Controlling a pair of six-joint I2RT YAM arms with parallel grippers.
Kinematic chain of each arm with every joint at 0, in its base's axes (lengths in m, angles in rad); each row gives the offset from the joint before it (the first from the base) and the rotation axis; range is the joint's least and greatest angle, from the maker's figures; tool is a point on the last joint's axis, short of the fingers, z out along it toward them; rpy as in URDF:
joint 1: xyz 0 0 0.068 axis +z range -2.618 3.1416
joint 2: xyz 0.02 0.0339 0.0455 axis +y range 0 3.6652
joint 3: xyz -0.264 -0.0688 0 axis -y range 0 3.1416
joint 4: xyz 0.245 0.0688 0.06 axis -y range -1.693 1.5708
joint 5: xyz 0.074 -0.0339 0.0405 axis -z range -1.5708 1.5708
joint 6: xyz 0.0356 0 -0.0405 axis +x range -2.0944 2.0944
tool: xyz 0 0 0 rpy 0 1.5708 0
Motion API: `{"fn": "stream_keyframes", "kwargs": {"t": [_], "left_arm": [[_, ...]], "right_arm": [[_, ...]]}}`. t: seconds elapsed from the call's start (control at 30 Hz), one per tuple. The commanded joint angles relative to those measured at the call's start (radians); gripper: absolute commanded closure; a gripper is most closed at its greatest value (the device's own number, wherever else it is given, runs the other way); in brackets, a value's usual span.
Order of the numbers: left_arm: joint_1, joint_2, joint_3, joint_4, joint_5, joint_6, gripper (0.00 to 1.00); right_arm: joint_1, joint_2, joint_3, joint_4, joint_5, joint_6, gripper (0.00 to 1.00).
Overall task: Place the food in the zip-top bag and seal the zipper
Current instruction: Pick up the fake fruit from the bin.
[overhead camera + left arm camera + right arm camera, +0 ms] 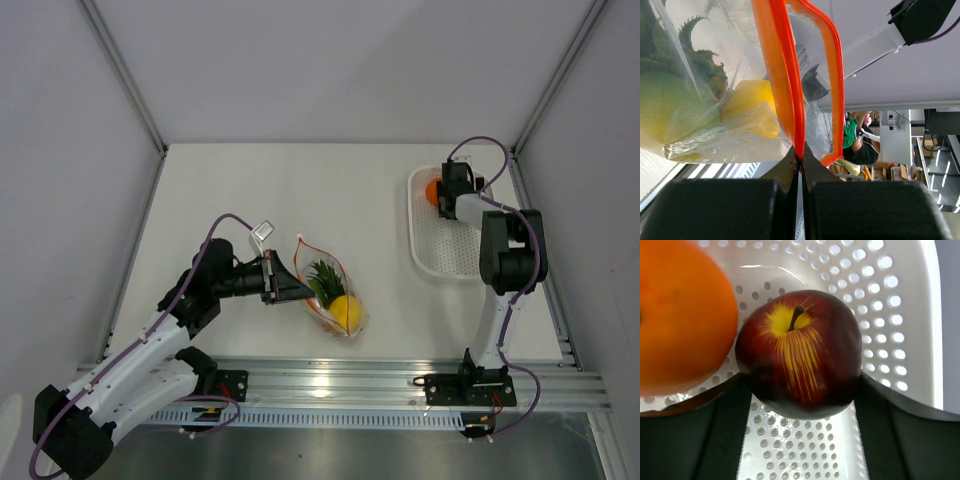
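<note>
Left gripper [801,156]: we see the fingers clenched tight on the zipper [780,75], with no gap between the jaws.
Zipper: from the left wrist we read the red-orange strip as a loop, its two sides standing apart, so the mouth is unsealed.
Zip-top bag [740,25]: in the overhead view it sits at the left gripper's 3 o'clock, toward 6 o'clock of the table [250,190], and the plastic is clear and crinkled.
Food in bag: we count a pineapple [322,275] with its green leaves toward 12 o'clock, plus a yellow pear [750,107] and a yellow-green round fruit [665,115] pressed against the plastic.
Right gripper [800,390]: it is down in the white basket [450,255], well apart from the bag. Its fingers stand on either side of the dark red fruit [797,352], at that fruit's 3 and 9 o'clock. We cannot tell whether they press on it or stand just clear.
Food in basket: the dark red fruit has its stem facing the wrist camera, and the orange [682,315] is at its 9 o'clock, touching or very nearly so.
Basket: perforated, at the table's 2 o'clock, near the far right edge.
</note>
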Motion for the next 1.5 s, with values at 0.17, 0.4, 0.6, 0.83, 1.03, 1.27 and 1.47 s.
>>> {"fn": "stream_keyframes", "kwargs": {"t": [0.17,0.4,0.6,0.83,1.03,1.27,1.47], "left_arm": [[-0.001,-0.039,-0.001,-0.009,0.010,0.004,1.00],[-0.001,-0.079,-0.001,-0.049,-0.005,0.006,1.00],[-0.001,-0.116,-0.014,-0.071,-0.022,0.004,1.00],[0.000,-0.136,-0.026,-0.078,-0.034,0.001,0.99],[-0.001,-0.136,-0.021,-0.082,-0.034,0.009,0.99],[-0.001,-0.082,-0.002,-0.055,-0.033,0.018,0.99],[-0.001,-0.053,0.029,-0.054,-0.034,0.033,0.99]], "right_arm": [[0.009,-0.063,-0.021,0.051,-0.008,0.004,0.67],[0.050,-0.175,-0.075,0.073,0.083,-0.007,0.75],[0.105,-0.289,-0.102,-0.021,0.095,0.042,0.77],[0.194,-0.482,-0.190,-0.108,0.064,0.079,0.77],[0.214,-0.588,-0.239,-0.177,-0.022,0.128,0.77],[0.248,-0.646,-0.302,-0.191,-0.048,0.161,0.77],[0.274,-0.651,-0.288,-0.216,-0.072,0.171,0.77]]}}
